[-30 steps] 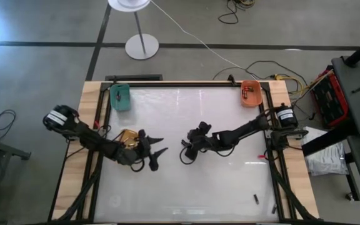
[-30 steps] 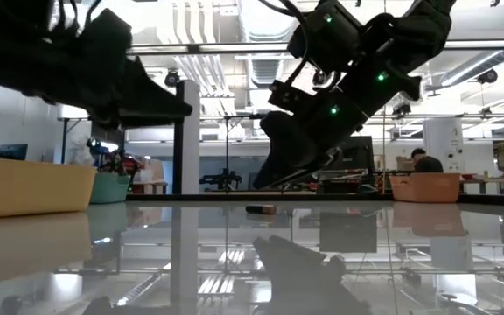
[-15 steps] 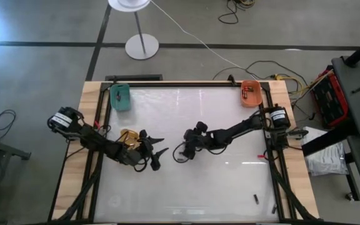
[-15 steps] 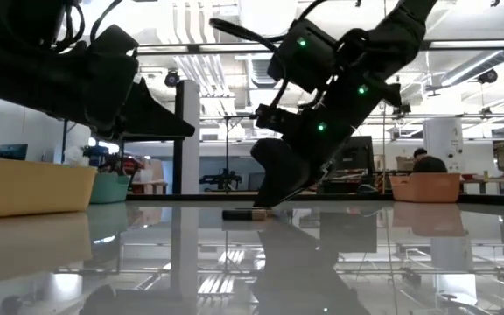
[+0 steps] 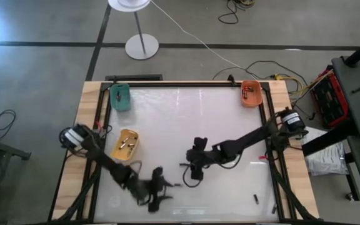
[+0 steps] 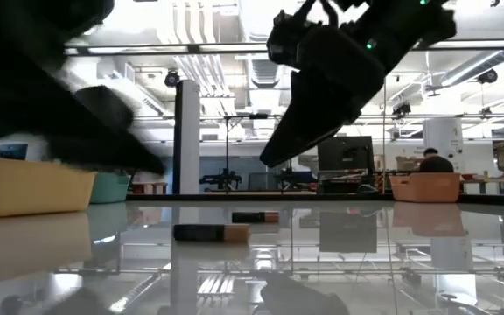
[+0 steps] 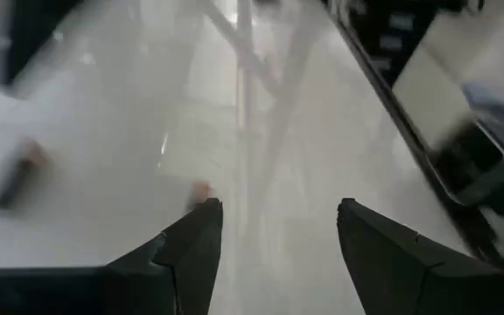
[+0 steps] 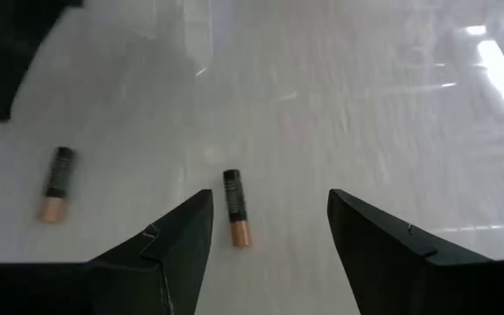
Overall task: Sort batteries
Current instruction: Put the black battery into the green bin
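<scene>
High view: three bins sit on the table (image 5: 230, 187), a green bin (image 5: 120, 97) at the far left, an orange bin (image 5: 251, 94) at the far right and a yellow bin (image 5: 125, 143) on the left side. The yellow bin holds a few batteries; the orange bin shows dark shapes with red marks, too small to count. Two loose batteries lie near the middle: one (image 5: 184, 165) just beside the right gripper (image 5: 194, 177), one (image 5: 175, 185) just beside the left gripper (image 5: 157, 199). A third loose battery (image 5: 255, 199) lies at the near right. A second ago the left gripper hung beside the yellow bin and covered part of it; it now sits nearer, and the bin is in full view. The right gripper has moved nearer too.

Low view: two batteries lie on the glossy top, a near one (image 6: 210, 233) and a farther one (image 6: 255, 217). The right gripper (image 6: 274, 159) hangs above them; the left arm is a dark blur at the left.

Left wrist view: the left fingers (image 7: 195, 241) stand apart, empty; one battery (image 7: 16, 177) lies off to one side, blurred.

Right wrist view: the right fingers (image 8: 186, 236) are spread, empty, with one battery (image 8: 236, 207) between them on the table and a second (image 8: 56, 184) apart.

No writing can be read.
</scene>
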Robot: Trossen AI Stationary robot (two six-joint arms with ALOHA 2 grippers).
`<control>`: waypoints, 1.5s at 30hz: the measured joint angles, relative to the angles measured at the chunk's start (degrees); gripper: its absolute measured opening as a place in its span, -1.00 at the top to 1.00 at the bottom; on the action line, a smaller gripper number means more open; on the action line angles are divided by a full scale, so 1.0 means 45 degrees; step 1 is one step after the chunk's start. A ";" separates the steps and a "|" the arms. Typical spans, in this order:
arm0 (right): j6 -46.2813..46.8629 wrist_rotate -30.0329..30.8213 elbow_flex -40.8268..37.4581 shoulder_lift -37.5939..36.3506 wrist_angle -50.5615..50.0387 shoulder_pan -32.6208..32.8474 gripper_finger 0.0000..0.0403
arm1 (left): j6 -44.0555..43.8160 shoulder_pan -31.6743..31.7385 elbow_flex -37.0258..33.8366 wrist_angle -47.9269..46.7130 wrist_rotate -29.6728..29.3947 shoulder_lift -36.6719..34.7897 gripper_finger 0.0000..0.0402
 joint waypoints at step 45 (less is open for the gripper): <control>-0.0629 0.1236 -0.0046 0.1447 0.3469 0.2650 -0.09 | -0.3281 -0.1244 0.4144 -0.5569 -0.2416 0.3235 0.94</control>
